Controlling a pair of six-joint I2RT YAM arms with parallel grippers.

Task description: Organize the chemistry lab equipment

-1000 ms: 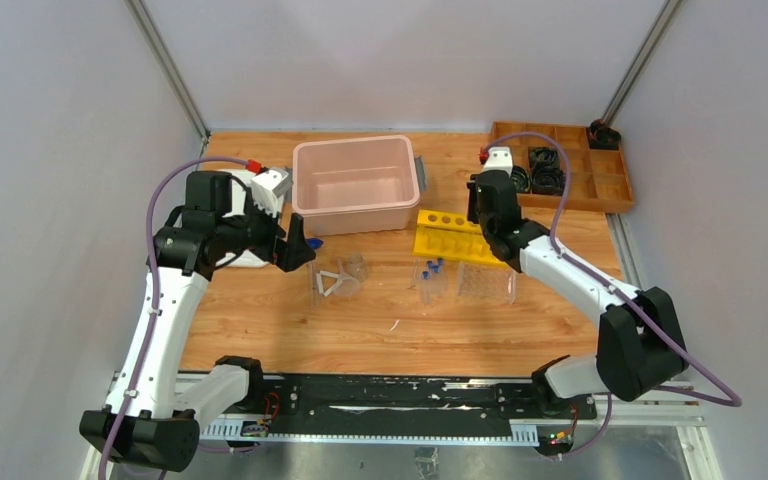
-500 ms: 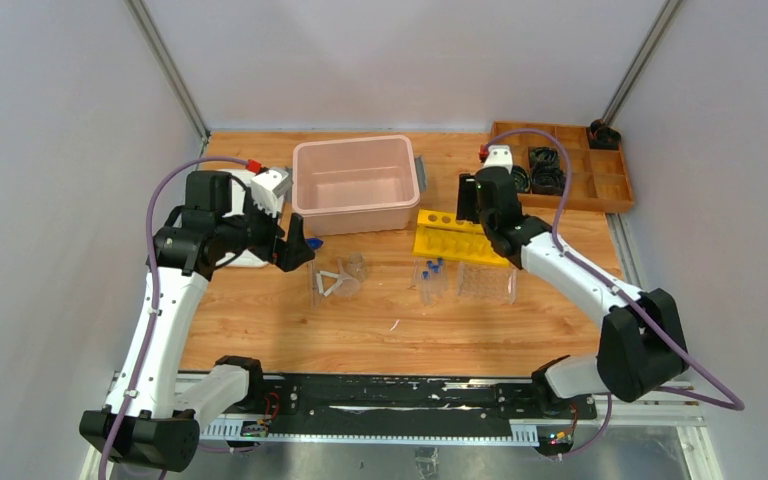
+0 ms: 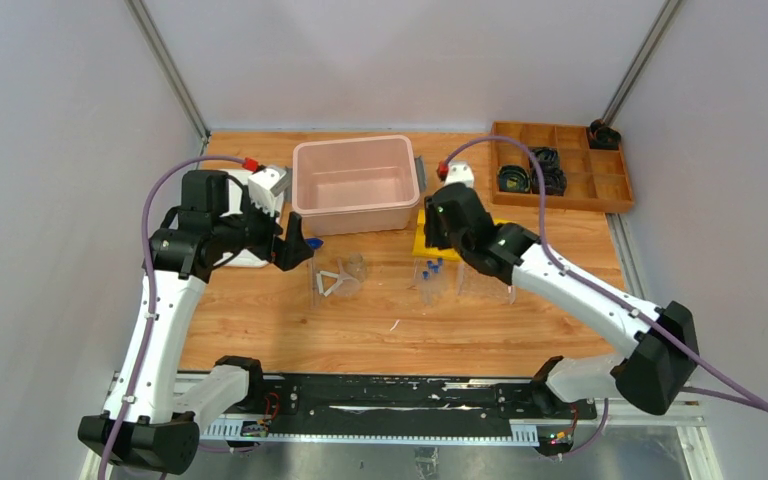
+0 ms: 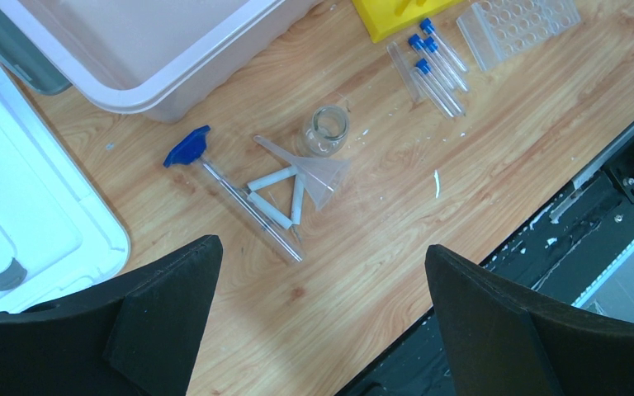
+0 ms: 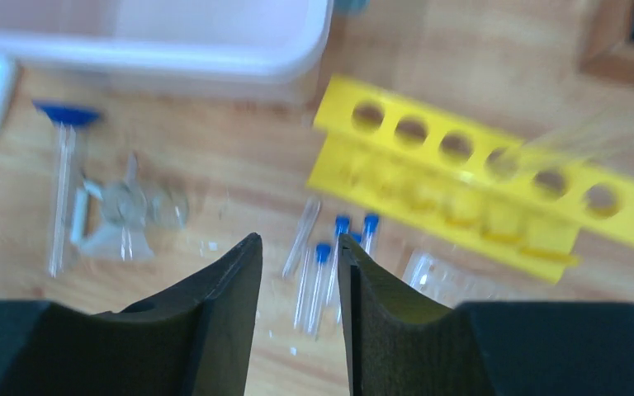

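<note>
Several small clear tubes with blue caps (image 4: 433, 66) lie on the wood beside the clear rack (image 4: 518, 25) and in front of the yellow six-hole rack (image 5: 479, 190). The little beaker (image 4: 326, 130), the funnel (image 4: 318, 177) and a thin rod with a blue end (image 4: 239, 198) lie left of them. My left gripper (image 4: 322, 272) hovers wide open above bare wood near the rod, holding nothing. My right gripper (image 5: 297, 239) hangs over the tubes (image 5: 330, 264), its jaws a narrow gap apart with nothing between them. In the top view the right arm hides much of the yellow rack (image 3: 422, 240).
A pink bin (image 3: 350, 185) stands at the back centre. The brown wooden tray (image 3: 600, 185) with black rings is at the back right. A white tray (image 4: 25, 206) sits at the left. The black base rail (image 3: 400, 395) runs along the near edge.
My right arm has swung left from beside the wooden tray, across the yellow rack, to above the tubes; its jaws opened, then narrowed. The left arm has barely moved.
</note>
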